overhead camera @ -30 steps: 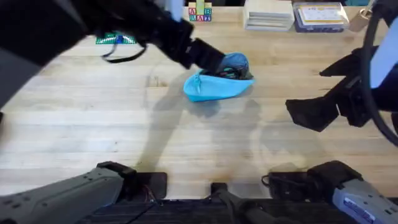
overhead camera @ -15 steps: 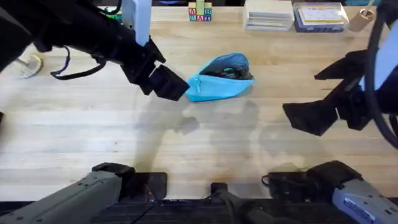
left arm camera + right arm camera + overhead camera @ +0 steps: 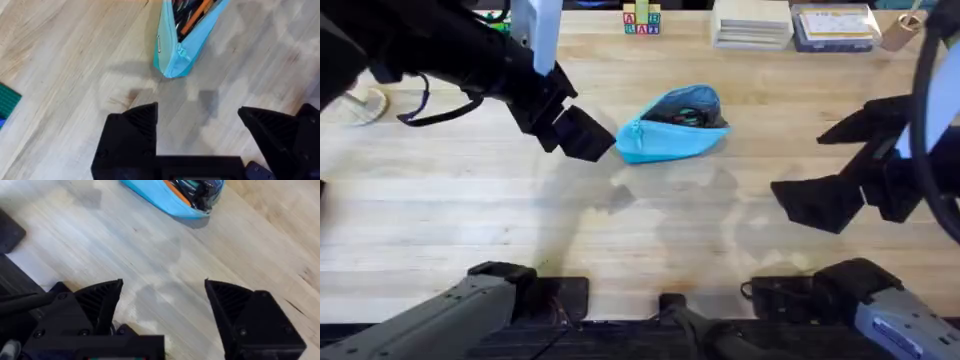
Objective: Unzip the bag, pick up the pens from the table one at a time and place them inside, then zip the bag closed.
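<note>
I have the large light wood-grain tabletop (image 3: 650,240) bare in the middle, and on it, toward the far side and about centred between my arms, lies the soft light-blue oblong fabric pencil pouch (image 3: 670,128), its top gaping open. The left arm's black two-finger gripper (image 3: 578,132) hangs just beside the pouch's tapered end; from its wrist camera I see that gripper (image 3: 197,127) spread wide and empty, with bare wood between the fingers and the pouch (image 3: 185,37) just ahead. The right arm's black gripper (image 3: 820,200) sits well apart from the pouch, and its wrist view shows its jaws wide too, holding nothing. Inside the mouth I can make out the slim orange pen (image 3: 194,17) and, beside it, the slim dark pen (image 3: 200,190), so I judge the loading done and the closing as the step in hand. To do it well, I would pin the tapered end with one gripper so the fabric cannot slide or bunch, then pinch the small teal zipper pull (image 3: 182,51) narrowly with the other and draw it straight along the track, watching that no pen end pokes into the teeth.
</note>
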`<action>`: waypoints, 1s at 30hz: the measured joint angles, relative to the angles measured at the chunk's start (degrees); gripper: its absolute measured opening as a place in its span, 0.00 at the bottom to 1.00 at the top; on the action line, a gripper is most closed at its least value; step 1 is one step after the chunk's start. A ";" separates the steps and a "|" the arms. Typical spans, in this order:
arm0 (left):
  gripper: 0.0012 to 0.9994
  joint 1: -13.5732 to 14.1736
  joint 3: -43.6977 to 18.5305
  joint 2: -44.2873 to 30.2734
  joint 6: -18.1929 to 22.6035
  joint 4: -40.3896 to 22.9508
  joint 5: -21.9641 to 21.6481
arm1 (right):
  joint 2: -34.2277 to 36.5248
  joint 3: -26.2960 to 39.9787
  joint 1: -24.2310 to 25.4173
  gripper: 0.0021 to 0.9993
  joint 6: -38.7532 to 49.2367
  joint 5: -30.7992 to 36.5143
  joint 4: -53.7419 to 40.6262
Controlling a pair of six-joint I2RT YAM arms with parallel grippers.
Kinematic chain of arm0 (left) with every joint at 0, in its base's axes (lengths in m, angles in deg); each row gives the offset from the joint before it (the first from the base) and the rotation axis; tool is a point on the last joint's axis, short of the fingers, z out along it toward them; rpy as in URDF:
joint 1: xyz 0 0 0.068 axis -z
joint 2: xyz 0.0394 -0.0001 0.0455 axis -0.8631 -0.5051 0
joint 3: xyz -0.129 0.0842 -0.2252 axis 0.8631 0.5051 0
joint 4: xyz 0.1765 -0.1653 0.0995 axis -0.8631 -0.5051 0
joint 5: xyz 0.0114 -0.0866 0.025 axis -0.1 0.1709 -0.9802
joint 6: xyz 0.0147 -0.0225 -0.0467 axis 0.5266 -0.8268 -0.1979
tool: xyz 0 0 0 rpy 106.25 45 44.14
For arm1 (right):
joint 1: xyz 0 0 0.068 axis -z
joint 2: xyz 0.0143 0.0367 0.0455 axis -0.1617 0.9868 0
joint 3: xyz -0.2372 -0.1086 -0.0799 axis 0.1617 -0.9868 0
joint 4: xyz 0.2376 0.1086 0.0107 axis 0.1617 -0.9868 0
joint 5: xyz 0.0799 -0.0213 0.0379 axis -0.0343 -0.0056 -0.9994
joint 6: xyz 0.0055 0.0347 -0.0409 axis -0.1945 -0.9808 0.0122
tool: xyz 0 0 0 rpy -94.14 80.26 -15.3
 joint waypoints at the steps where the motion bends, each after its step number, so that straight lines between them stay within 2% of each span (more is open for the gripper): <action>1: 0.99 0.00 0.00 0.00 0.00 0.02 -0.02 | 0.00 0.00 0.00 1.00 -0.01 -0.57 0.01; 11: 0.99 0.00 0.00 0.00 0.02 0.35 -0.20 | 0.00 0.00 0.00 1.00 -0.05 -2.10 0.10; 20: 0.99 -3.47 0.00 0.00 0.22 0.84 0.07 | 1.51 0.00 0.00 1.00 -1.96 -2.10 0.25; 30: 0.99 -4.64 0.00 0.00 0.42 0.76 0.13 | 4.85 0.00 0.00 1.00 -3.13 -2.34 0.48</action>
